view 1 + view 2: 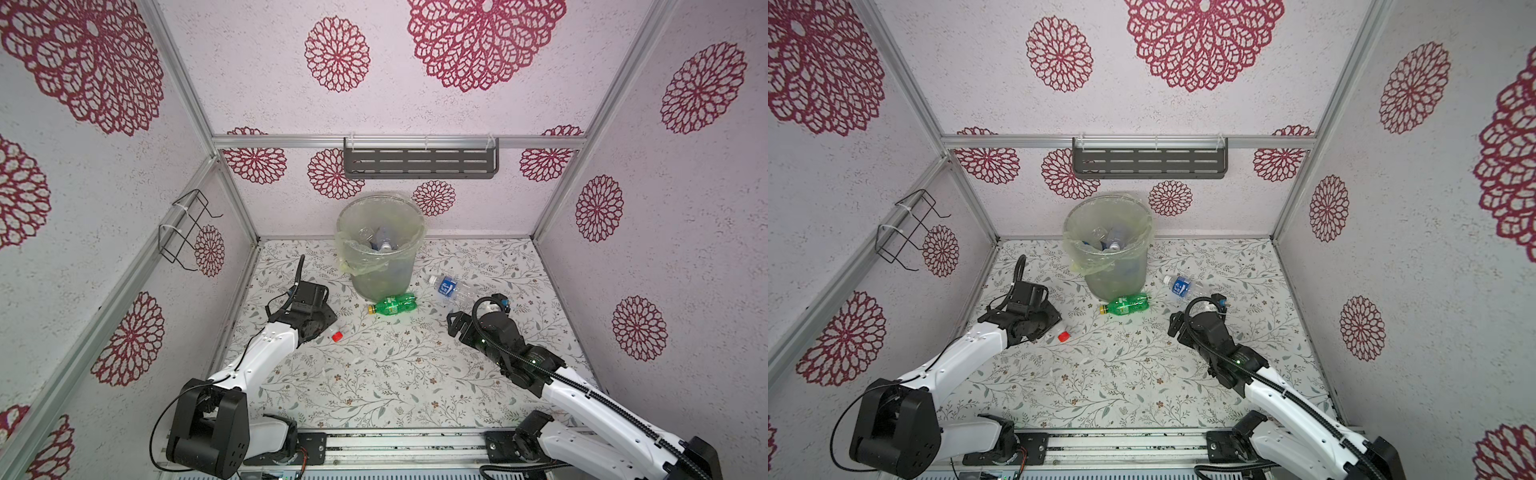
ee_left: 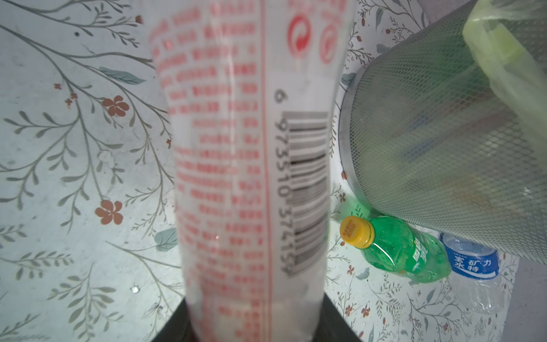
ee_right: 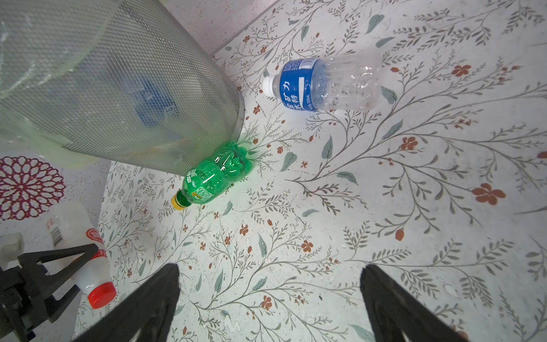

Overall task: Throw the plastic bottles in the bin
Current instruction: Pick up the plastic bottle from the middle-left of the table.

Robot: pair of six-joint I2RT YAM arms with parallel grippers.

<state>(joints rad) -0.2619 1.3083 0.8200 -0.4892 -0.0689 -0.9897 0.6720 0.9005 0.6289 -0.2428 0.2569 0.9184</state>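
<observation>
White plastic with red print fills your left wrist view: the red-capped bottle (image 2: 236, 177) is clamped crosswise in the left fingers (image 3: 91, 249), which are closed down on its body, its red cap (image 1: 337, 336) sticking out toward the middle of the bench (image 1: 374, 374) (whether it rests on the surface or hangs just clear of it, I cannot tell). What matters for you now is the bin (image 1: 382, 282). It stands ahead and to the right of that grip, at the far edge of the bench. Its rim, lined with a yellowish bag (image 1: 361, 259), sits well above the bottle, so I judge the move as up first, then across. Other bottles lie inside. The right fingers (image 1: 457, 322) are spread wide and empty, with the blue-labelled bottle (image 1: 451, 286) just beyond them, its white cap (image 1: 433, 279) toward the bin. The green bottle (image 1: 392, 304) lies on its side touching the bin's foot, yellow cap (image 1: 371, 308) toward your left arm (image 1: 266, 345). You have a flat floral covering on the bench, patterned walls (image 1: 665, 249) close on three sides, and a slotted shelf (image 1: 419, 162) above the bin.
</observation>
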